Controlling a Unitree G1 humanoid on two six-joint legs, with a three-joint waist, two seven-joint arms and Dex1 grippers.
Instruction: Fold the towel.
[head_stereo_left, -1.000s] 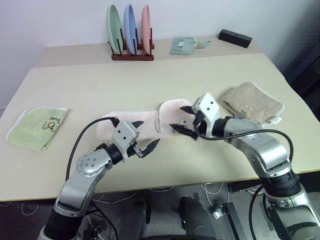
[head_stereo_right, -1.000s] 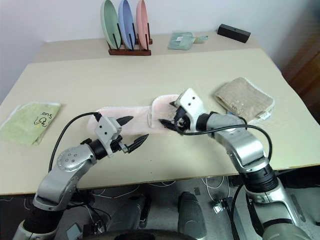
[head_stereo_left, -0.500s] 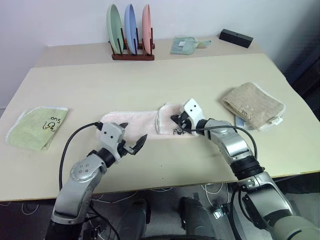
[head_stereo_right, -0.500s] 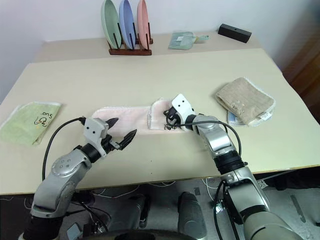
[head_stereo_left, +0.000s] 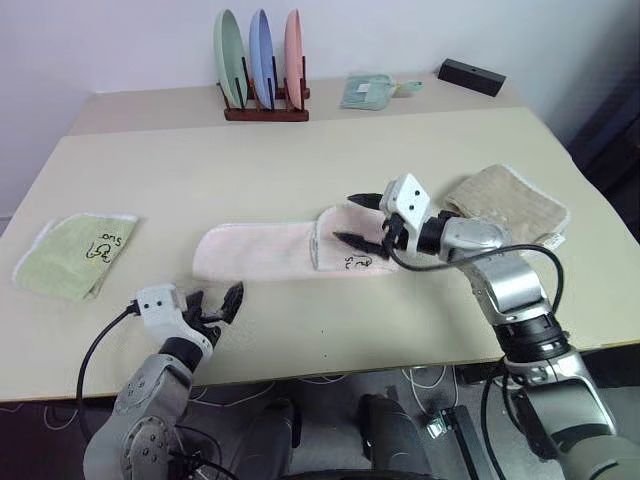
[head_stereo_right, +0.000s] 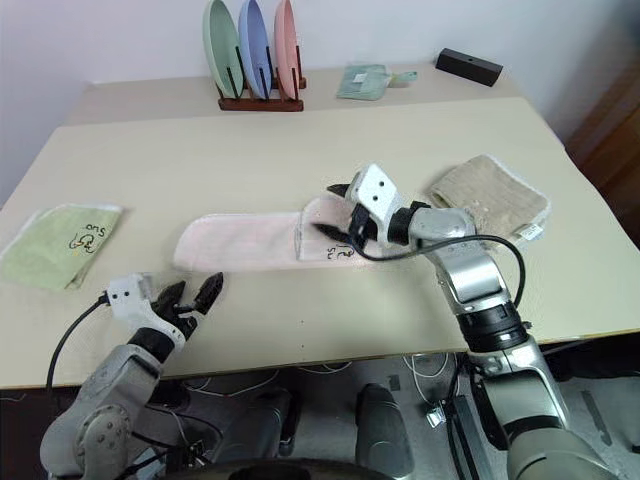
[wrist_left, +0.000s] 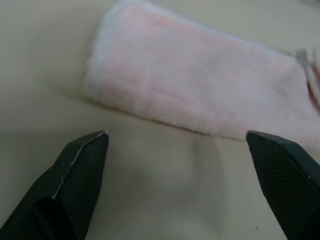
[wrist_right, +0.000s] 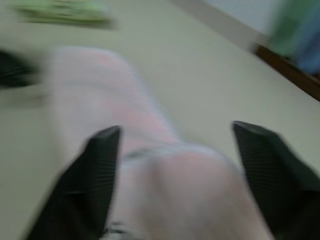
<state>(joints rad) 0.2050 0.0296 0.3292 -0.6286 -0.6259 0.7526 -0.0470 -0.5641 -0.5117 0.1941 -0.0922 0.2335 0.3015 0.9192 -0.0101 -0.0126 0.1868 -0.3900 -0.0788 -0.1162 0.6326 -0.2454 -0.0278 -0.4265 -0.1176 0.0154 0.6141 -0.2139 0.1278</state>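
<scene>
Across the beige table (head_stereo_left: 300, 160) the pale pink towel (head_stereo_left: 255, 250) lies long, right end folded over, both my left gripper (head_stereo_left: 212, 303) and right gripper (head_stereo_left: 360, 220) spread empty.

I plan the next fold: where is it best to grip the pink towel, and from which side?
Probably the towel's free left end, approached from the near table edge: it lies flat and single, with the open left gripper just in front. The right end is already folded over.
</scene>
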